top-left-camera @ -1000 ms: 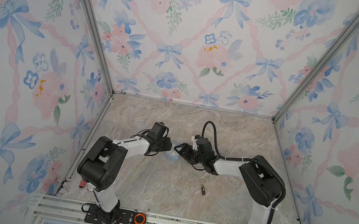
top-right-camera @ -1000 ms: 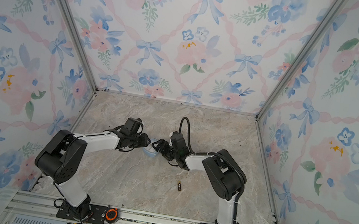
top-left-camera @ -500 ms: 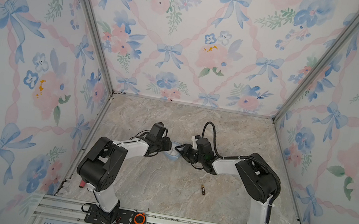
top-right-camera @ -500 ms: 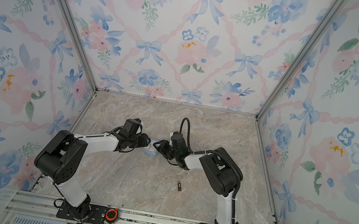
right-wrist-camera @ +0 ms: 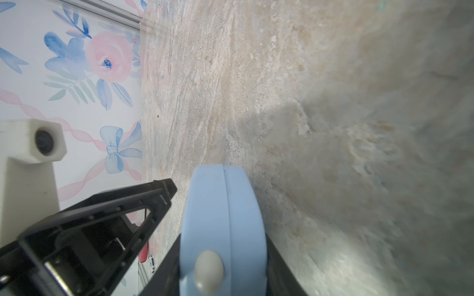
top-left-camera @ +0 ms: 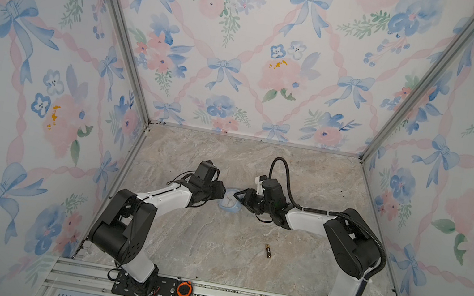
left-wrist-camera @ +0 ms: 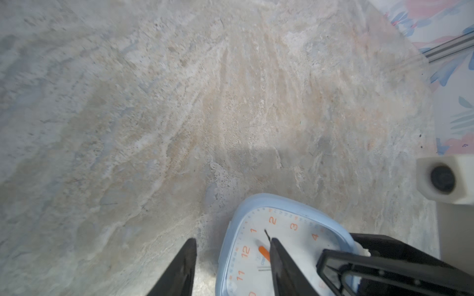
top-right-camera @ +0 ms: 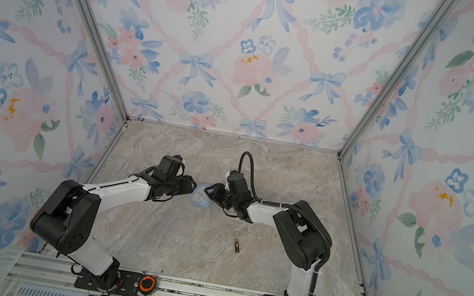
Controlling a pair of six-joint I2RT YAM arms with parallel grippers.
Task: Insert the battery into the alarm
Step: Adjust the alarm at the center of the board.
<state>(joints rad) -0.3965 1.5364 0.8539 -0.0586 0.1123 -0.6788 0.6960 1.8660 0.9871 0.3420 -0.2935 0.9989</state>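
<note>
In both top views the alarm [top-left-camera: 229,202] is mid-frame between the left gripper [top-left-camera: 219,193] and the right gripper [top-left-camera: 241,195]; the battery [top-left-camera: 268,251] lies lower on the table [top-left-camera: 212,249], well apart. Left wrist view, bottom: the left gripper's fingers [left-wrist-camera: 182,269] are apart. Right wrist view, bottom centre: the right gripper's fingers [right-wrist-camera: 279,276] clamp the alarm.

In both top views the black left hand [top-left-camera: 222,192] and black right hand [top-left-camera: 237,195] hide the sides of the pale-blue rounded-square plastic clock [top-left-camera: 229,206]; the slim black copper-ended battery [top-left-camera: 268,251] is too small to read; the left wrist view's edge cuts the clock's face.
</note>
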